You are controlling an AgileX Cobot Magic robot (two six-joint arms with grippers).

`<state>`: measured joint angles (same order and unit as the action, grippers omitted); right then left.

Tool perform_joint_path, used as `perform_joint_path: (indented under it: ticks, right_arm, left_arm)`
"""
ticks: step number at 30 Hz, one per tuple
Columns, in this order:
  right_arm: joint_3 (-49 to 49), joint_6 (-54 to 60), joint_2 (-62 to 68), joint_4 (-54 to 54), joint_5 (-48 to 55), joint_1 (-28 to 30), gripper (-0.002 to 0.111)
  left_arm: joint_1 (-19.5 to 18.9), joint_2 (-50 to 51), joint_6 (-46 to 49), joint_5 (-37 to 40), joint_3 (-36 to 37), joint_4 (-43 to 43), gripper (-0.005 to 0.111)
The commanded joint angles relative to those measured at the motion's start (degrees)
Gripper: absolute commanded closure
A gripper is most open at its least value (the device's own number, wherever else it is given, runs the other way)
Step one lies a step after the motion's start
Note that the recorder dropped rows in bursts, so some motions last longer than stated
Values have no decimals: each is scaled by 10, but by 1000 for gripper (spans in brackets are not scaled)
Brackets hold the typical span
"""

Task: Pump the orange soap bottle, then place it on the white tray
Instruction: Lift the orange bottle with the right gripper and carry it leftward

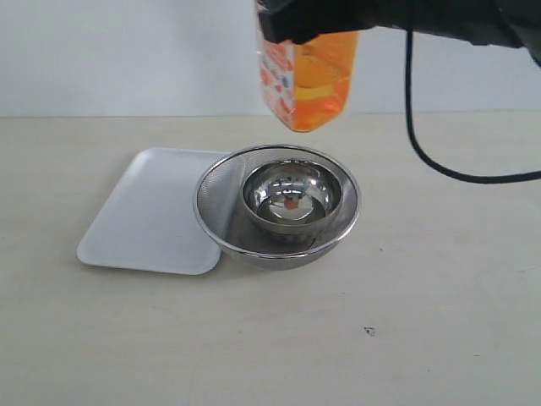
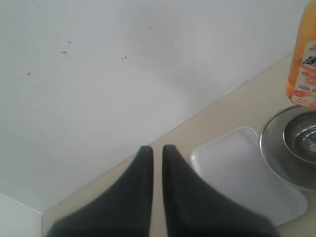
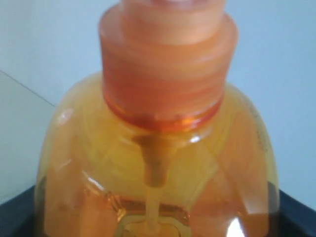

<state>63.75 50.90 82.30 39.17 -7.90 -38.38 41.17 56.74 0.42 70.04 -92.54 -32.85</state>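
Note:
The orange soap bottle (image 1: 319,89) hangs in the air, upright, straight above the steel bowl. My right gripper (image 1: 308,21) is shut on its upper body, and its top is cut off by the frame edge. The right wrist view is filled by the bottle's shoulder and orange collar (image 3: 165,74), with dark fingers (image 3: 12,217) at both sides. The white tray (image 1: 144,211) lies flat on the table, left of the strainer and partly under its rim. My left gripper (image 2: 157,148) is shut with nothing in it, off to the tray's (image 2: 242,173) side; the bottle (image 2: 305,64) shows at that view's edge.
A round steel mesh strainer (image 1: 215,182) stands in the middle of the table with a shiny steel bowl (image 1: 292,196) inside it. A black cable (image 1: 423,144) droops from the right arm at the back right. A wall runs behind the table.

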Motion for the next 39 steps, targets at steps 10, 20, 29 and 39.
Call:
perform_joint_path:
  ticks: [10, 20, 29, 39]
  right_arm:
    - [170, -26, 138, -16, -42, -100, 108]
    - [281, -55, 253, -16, -27, -101, 108]
    - [319, -61, 328, -16, -22, -101, 108]
    - [330, -63, 397, -16, -23, -101, 108]
  left_arm:
    - [0, -105, -73, -1, 121, -43, 102]
    - [0, -171, -101, -1, 226, -44, 102]
    - [0, -204, -133, -27, 323, -61, 102]
    - [0, -204, -163, -61, 380, -62, 102]
